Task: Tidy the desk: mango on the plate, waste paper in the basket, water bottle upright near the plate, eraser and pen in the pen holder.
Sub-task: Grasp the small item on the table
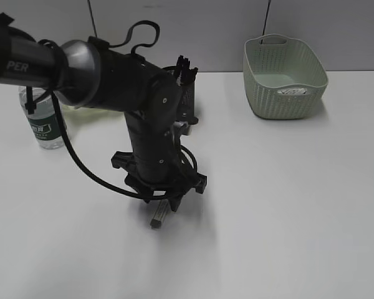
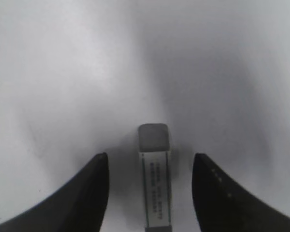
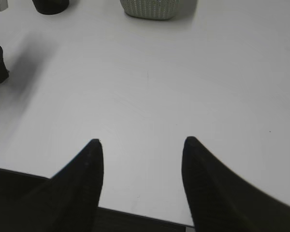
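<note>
So the left gripper (image 2: 150, 164) is down over the desk (image 1: 287, 205) with its jaws spread wide, and the eraser (image 2: 155, 179) is lying flat right between the two fingertips, a gap on either side, so neither finger is touching it. It's a grey block in a white printed sleeve. From the exterior view you only catch one end of it poking out under the wrist, roughly mid-desk in front of the arm.

The right gripper (image 3: 141, 145) is also spread wide, holding nothing, just hanging over bare tabletop near the front edge.

Other stuff: the water bottle (image 1: 42, 123) is standing upright at the far left, with a sliver of the plate (image 1: 81, 109) showing just behind the arm next to it (mostly hidden, can't tell what's on it). The pen holder (image 1: 186, 93) sits behind the arm's elbow. The basket (image 1: 285, 76) is at the back right, and there's no waste paper inside it.
</note>
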`<action>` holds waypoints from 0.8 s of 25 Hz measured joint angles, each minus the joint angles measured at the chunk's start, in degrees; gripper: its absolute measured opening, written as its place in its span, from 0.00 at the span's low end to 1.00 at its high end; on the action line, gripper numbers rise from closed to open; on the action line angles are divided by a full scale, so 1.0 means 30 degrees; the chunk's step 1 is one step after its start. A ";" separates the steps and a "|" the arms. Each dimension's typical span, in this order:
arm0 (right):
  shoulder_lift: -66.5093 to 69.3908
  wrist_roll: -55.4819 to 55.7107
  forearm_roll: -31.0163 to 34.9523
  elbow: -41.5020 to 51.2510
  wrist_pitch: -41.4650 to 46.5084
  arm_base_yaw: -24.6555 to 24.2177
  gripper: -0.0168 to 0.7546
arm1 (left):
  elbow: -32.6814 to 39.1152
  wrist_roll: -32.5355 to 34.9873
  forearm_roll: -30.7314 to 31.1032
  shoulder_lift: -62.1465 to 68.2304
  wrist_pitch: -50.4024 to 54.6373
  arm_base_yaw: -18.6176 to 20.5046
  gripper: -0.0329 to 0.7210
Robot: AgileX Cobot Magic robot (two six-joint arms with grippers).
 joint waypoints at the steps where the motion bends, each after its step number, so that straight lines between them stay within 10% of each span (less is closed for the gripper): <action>1: 0.0000 0.0000 0.0000 0.0000 0.0000 0.0000 0.57 | 0.0000 0.0000 0.0000 0.0050 -0.0038 0.0000 0.59; 8: 0.0000 0.0000 0.0000 0.0000 0.0000 0.0000 0.57 | -0.0128 0.0000 0.0065 0.0526 0.0116 0.0000 0.52; 14: 0.0000 0.0000 0.0000 0.0000 0.0000 0.0000 0.57 | -0.0205 0.0000 0.0542 0.0590 0.0526 0.0095 0.25; 20: 0.0000 0.0000 0.0000 0.0000 0.0000 0.0000 0.57 | -0.0930 0.0000 0.0454 0.0847 0.1086 0.0095 0.25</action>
